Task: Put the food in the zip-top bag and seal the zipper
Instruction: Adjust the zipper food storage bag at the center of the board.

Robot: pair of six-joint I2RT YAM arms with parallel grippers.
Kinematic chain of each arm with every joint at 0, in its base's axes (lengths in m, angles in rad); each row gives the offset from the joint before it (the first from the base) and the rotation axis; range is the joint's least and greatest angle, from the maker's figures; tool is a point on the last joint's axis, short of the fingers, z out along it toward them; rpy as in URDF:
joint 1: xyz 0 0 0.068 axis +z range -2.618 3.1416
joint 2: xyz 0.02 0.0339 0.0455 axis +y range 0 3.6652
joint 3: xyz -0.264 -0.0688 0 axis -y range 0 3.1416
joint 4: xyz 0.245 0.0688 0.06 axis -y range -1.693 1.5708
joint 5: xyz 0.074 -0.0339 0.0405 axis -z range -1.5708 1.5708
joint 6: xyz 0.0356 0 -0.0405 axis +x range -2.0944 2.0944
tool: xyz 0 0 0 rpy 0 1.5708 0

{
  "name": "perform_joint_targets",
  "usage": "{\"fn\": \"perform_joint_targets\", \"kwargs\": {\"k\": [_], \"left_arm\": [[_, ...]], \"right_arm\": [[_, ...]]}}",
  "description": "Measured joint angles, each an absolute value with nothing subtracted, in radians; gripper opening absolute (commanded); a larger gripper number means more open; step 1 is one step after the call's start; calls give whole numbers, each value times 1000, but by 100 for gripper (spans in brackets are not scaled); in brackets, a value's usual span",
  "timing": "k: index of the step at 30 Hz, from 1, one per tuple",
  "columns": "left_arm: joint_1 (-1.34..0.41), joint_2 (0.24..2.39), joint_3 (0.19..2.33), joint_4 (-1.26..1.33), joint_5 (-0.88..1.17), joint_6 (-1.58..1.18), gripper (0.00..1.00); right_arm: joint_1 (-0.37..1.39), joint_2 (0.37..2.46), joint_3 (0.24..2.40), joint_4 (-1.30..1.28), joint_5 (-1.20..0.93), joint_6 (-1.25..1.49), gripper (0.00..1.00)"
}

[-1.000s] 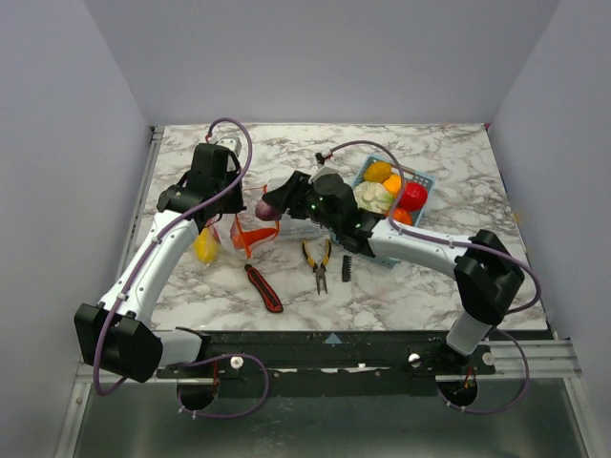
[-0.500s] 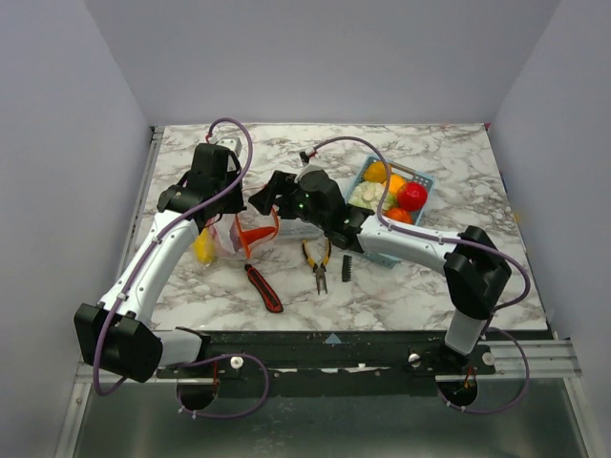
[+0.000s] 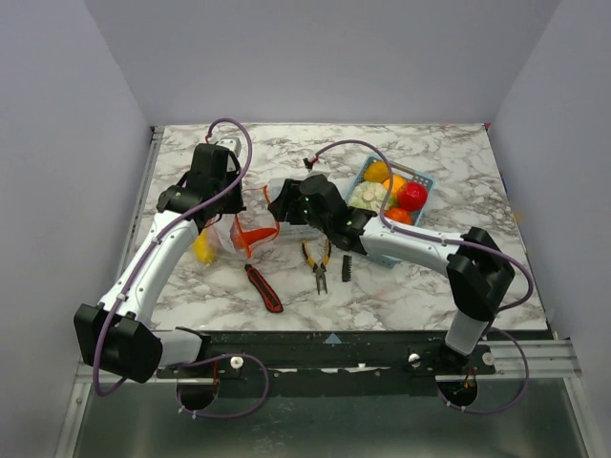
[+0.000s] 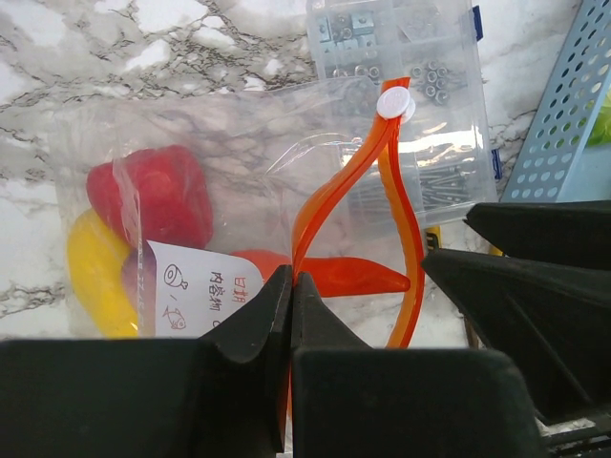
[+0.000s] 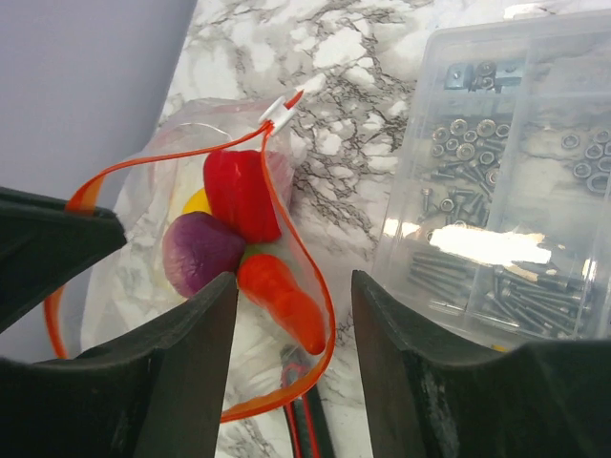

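The zip-top bag point(image 3: 237, 237) lies left of centre with its mouth held up and agape. My left gripper point(image 4: 291, 277) is shut on the red-orange zipper point(image 4: 401, 191) at one side of the mouth. Inside the bag lie food pieces: a red pepper point(image 5: 239, 191), a purple piece point(image 5: 199, 250), an orange carrot point(image 5: 286, 296) and a yellow piece point(image 4: 91, 277). My right gripper point(image 5: 294, 286) hovers just above the mouth, open, with nothing between its fingers. More food point(image 3: 391, 196) sits in the light blue basket point(image 3: 425, 186).
A rigid clear compartment box point(image 5: 506, 191) of screws lies right beside the bag, under my right arm. Yellow-handled pliers point(image 3: 318, 262), a red-and-black utility knife point(image 3: 264, 288) and a small black part point(image 3: 347, 268) lie in front of the bag.
My right gripper brought the purple piece over the bag mouth and let it go; the piece now lies inside the bag. The left gripper has kept its hold.
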State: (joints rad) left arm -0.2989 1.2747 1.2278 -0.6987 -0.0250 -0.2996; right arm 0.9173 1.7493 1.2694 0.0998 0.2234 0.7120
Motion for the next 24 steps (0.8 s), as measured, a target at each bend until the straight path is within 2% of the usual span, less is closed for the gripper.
{"fn": "perform_joint_targets", "kwargs": {"k": [4,8,11,15,20,24], "left_arm": [[-299,1275,1228,-698,-26,-300,0],[-299,1275,1228,-698,-30,-299,0],[-299,1274,1228,-698,-42,-299,0],[-299,1266,1228,-706,-100,-310,0],[-301,1230,1280,-796,-228,-375,0],[-302,1123,1348,-841,-381,-415,0]], "right_arm": [[917,1808,1303,74,223,700,49],[917,1877,1346,43,213,685,26],[917,1919,1390,6,195,680,1],[917,1950,1480,-33,124,705,0],[941,1988,1695,-49,-6,765,0],[957,1993,1766,47,-109,879,0]]}}
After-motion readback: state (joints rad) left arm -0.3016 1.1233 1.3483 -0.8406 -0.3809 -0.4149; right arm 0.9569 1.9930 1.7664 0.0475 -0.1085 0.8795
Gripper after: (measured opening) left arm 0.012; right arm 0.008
